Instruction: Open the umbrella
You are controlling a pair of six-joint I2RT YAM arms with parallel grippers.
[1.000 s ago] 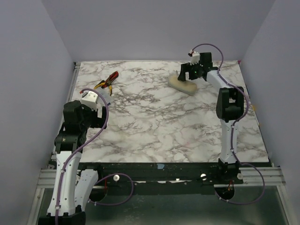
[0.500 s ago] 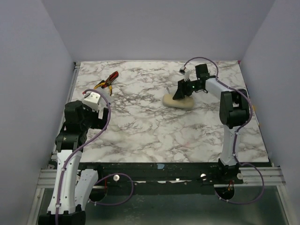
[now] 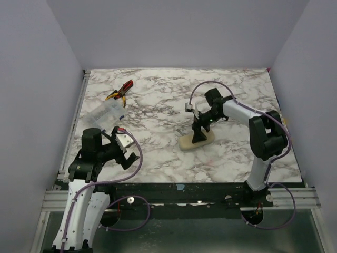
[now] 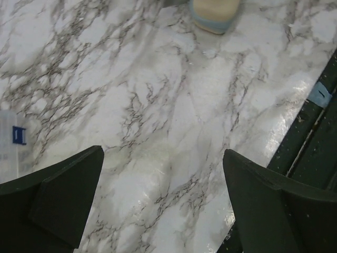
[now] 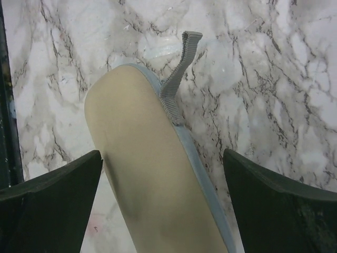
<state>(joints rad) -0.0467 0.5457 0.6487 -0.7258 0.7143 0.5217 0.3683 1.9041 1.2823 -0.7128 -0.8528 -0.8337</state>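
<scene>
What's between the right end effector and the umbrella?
The cream sleeve, lying flat on the marble table directly under the open right end effector. No part of the umbrella itself shows in any view, so it is presumably inside the sleeve, fully covered. Nothing else visible is in the way.

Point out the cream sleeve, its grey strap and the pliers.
Sleeve [image 5: 142,174], right wrist view, middle of its cream body.
Strap [image 5: 181,58], right wrist view, its free end.
Pliers [image 3: 122,88], top view, red and yellow handles.
</scene>
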